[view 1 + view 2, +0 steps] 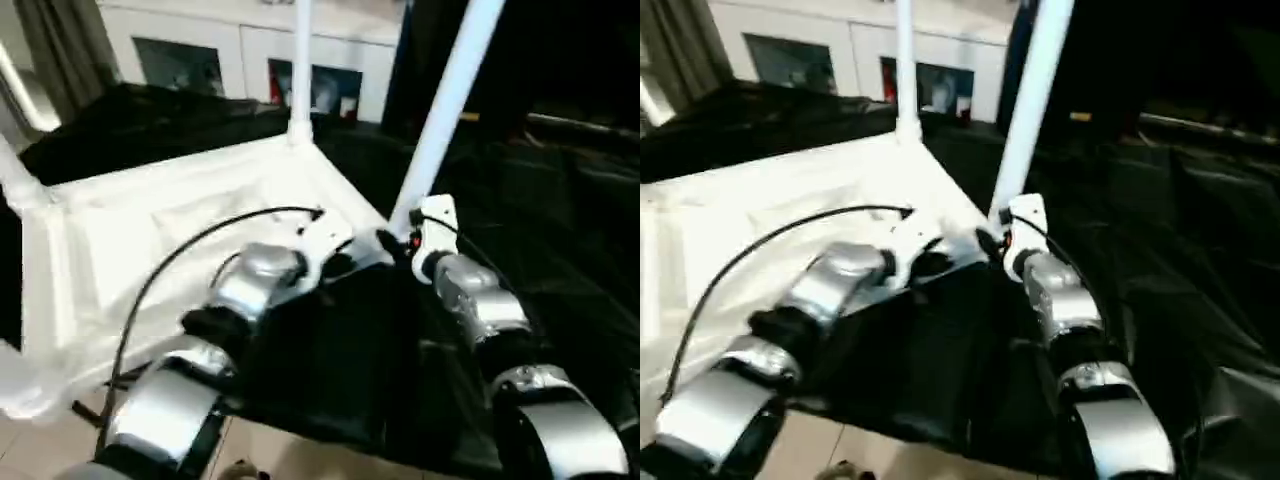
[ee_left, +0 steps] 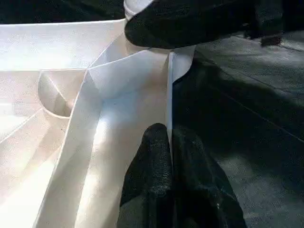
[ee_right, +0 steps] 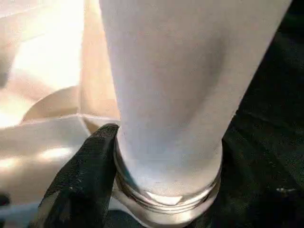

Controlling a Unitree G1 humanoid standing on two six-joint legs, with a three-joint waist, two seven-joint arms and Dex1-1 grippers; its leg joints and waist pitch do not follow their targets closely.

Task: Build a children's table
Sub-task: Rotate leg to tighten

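At the near right corner of the upturned top [image 1: 150,230], my right gripper [image 1: 400,243] has its jaws apart around the base of a leg [image 3: 166,95], whose threaded end is not fully down in the socket. That leg's long axis leans up and away from me. My left gripper [image 2: 171,156] is clamped on the top's rim just beside it, so the right arm is the one to turn the leg.
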